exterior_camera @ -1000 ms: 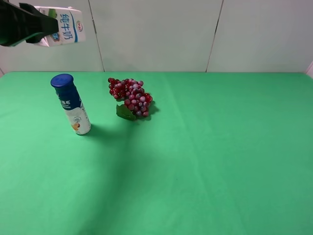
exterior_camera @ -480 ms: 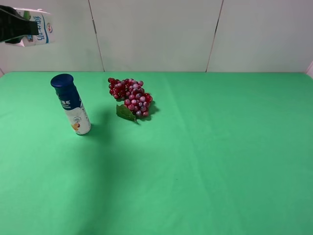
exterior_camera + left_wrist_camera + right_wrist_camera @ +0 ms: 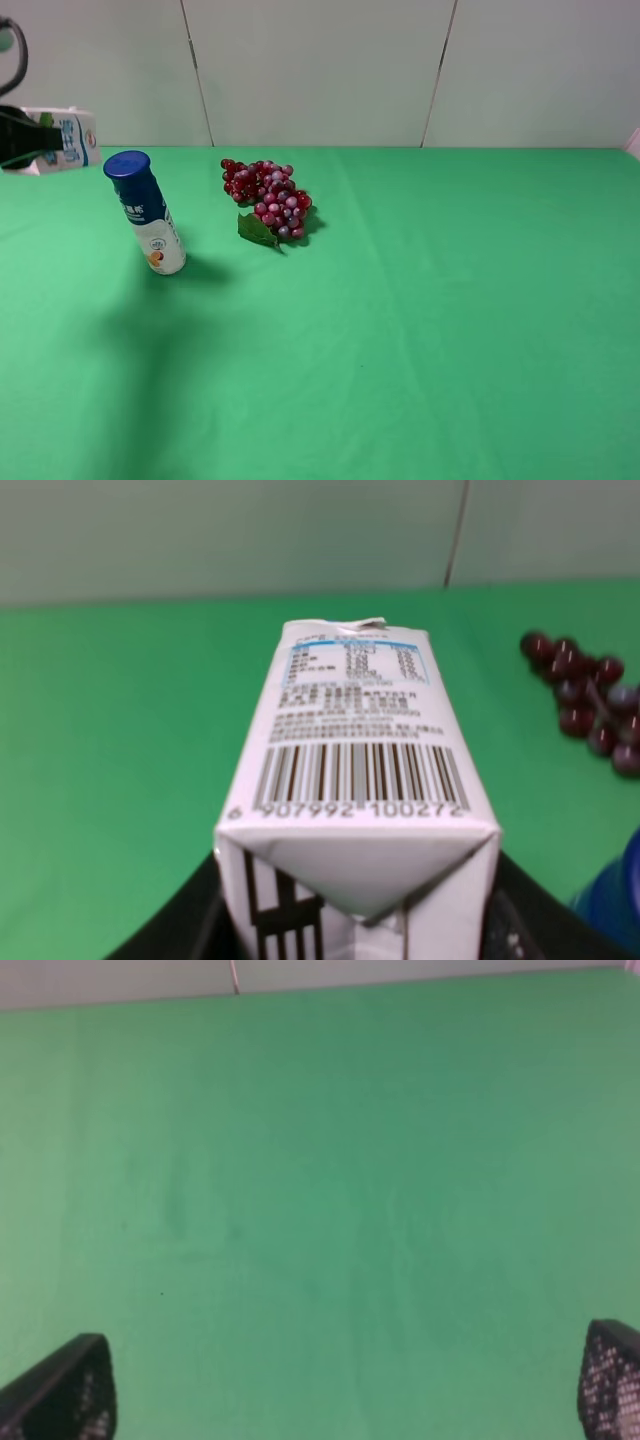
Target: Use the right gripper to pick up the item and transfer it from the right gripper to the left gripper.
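Small white cardboard milk carton (image 3: 355, 770) looks light, stiff yet crushable; black left claw (image 3: 40, 140) pinches its flat sides near one end, black right claw (image 3: 337, 1385) gapes empty.

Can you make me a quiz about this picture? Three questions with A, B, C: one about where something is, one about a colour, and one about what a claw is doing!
1. Where is the milk carton?
A. Up off the table, in the left gripper
B. Standing on the table
C. Lying flat on the table

2. What colour is the cap of the bottle?
A. Red
B. Yellow
C. Blue

3. What is the right gripper doing?
A. Squeezing the bottle
B. Open, holding nothing
C. Squeezing the milk carton

Answers:
1 A: the left gripper clamps one end of the milk carton, clear of the table.
2 C: the cap is dark blue on a white bottle.
3 B: its fingertips stand wide apart with only green cloth between.
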Controlling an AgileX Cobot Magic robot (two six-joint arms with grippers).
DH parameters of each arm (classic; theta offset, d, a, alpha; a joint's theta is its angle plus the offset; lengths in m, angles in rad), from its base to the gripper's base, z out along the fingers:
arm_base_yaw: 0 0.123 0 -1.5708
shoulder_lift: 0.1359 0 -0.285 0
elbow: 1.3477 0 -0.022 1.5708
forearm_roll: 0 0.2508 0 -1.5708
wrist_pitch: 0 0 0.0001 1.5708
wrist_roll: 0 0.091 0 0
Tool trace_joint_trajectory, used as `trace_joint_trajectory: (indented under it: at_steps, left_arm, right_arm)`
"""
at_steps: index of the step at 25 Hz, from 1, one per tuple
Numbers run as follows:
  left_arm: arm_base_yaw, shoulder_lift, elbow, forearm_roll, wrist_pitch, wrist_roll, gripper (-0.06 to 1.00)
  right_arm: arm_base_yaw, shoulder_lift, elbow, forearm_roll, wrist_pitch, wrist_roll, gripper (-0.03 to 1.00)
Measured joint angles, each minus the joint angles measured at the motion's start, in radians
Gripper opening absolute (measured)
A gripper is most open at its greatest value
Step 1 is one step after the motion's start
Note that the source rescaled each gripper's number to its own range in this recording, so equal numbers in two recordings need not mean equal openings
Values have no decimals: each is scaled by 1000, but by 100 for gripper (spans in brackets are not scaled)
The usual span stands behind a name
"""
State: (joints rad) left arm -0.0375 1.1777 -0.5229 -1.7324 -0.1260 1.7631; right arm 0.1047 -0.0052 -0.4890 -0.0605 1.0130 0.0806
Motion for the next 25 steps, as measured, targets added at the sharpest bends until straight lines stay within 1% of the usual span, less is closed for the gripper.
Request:
trace_joint_trajectory:
  at_steps: [4,12,20,25]
  left_arm:
    - [16,0,55,0,4,15,0]
    - [16,1,122,0,-3,26,0]
    - [16,85,153,0,-17,-21,0]
    - [16,142,153,0,-20,-106,0]
  right_arm:
    - [0,0,0,0,0,0,100]
    - [0,0,0,0,-1,0,100]
    - [0,0,0,0,-1,0,100]
    - [0,0,0,0,-1,0,100]
